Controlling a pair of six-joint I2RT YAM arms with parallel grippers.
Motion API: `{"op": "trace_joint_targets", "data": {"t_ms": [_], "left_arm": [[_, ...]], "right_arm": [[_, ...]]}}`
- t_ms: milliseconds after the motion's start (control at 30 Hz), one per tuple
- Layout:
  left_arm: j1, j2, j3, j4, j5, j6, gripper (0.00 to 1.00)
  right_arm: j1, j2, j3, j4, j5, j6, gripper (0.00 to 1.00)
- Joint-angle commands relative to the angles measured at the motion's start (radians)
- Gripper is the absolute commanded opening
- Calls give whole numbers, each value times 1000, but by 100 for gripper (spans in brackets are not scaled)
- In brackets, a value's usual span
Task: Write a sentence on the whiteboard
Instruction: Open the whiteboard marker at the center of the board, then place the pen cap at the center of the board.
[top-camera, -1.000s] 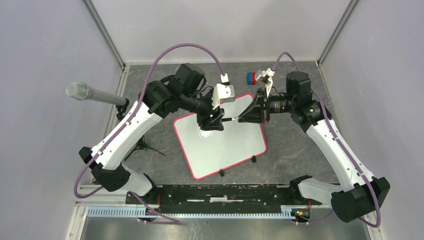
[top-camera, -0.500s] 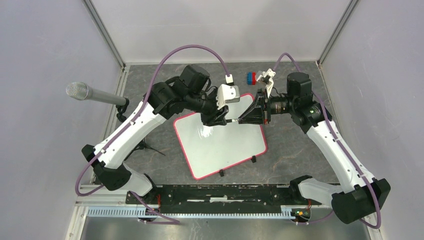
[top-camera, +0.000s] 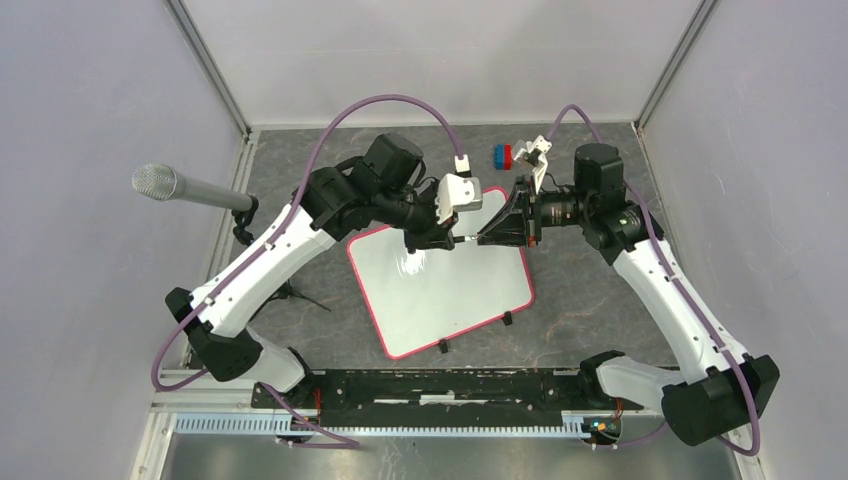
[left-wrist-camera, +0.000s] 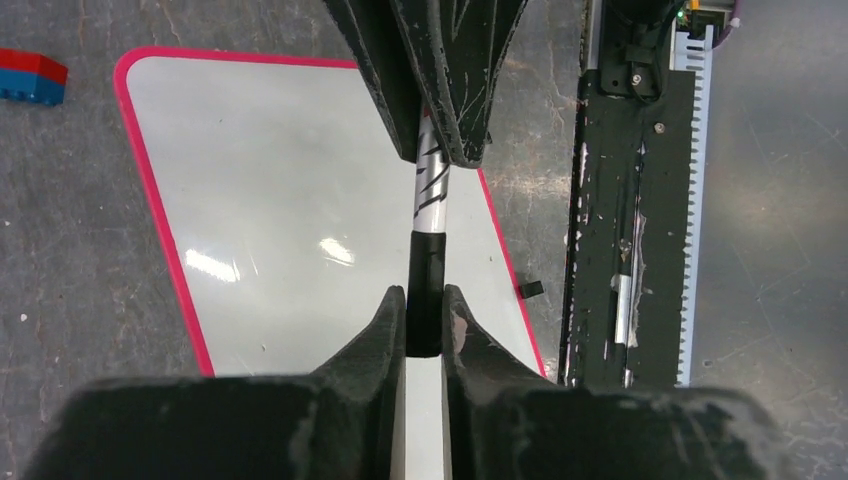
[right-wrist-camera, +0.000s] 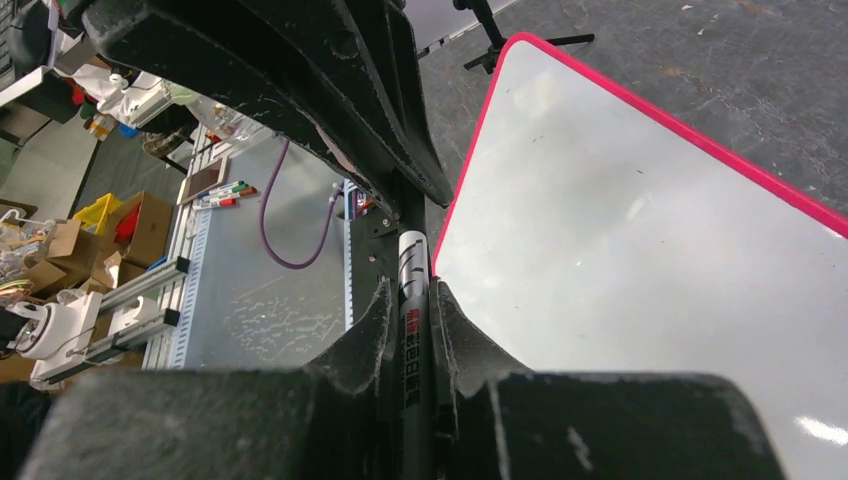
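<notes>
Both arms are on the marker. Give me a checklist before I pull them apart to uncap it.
1. The marker is held off the whiteboard: ok.
2. The left gripper has its fingers shut on the marker's black end: ok.
3. The right gripper has its fingers shut on the barrel: ok.
4. Black end separated from the barrel: not ok, they are joined.
5. Whiteboard surface blank: ok.
6. State of the writing tip: cannot tell, hidden.
</notes>
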Motion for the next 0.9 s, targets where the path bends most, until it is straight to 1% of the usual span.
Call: {"op": "trace_joint_targets", "data": {"t_ms": [0,33,133,433,567,600,633,733,800,867], "left_arm": [[4,-15,-7,10,10,49,6],[5,-19,-11,5,10,48,3],[13,-39,-39,0,10,45,2],[56,-92,-131,-33,12,70,2],[62,-85,-121,-31,14,65,2],[62,-80,-111,-25,25,58,2],[61,-71,-99,-18,34,45,2],[28,-22,-57,-7,45,29,2],[-44,9,-53,0,1,62,2],[-133,43,-68,41,-88,75,2]], "right_arm": [[2,6,55,-2,-44,-13,0],[-1,9,67,-9,-39,-21,0],[-33,25,108,-49,-34,-56,0],[-246,129,341,-384,-46,-333,0],[-323,158,401,-456,-54,-406,0],[-330,162,407,-460,-51,-415,0],[-370,161,410,-455,-40,-418,0],[-443,157,379,-393,-15,-377,0],[-495,135,314,-287,18,-313,0],[-546,105,225,-160,58,-232,0]]}}
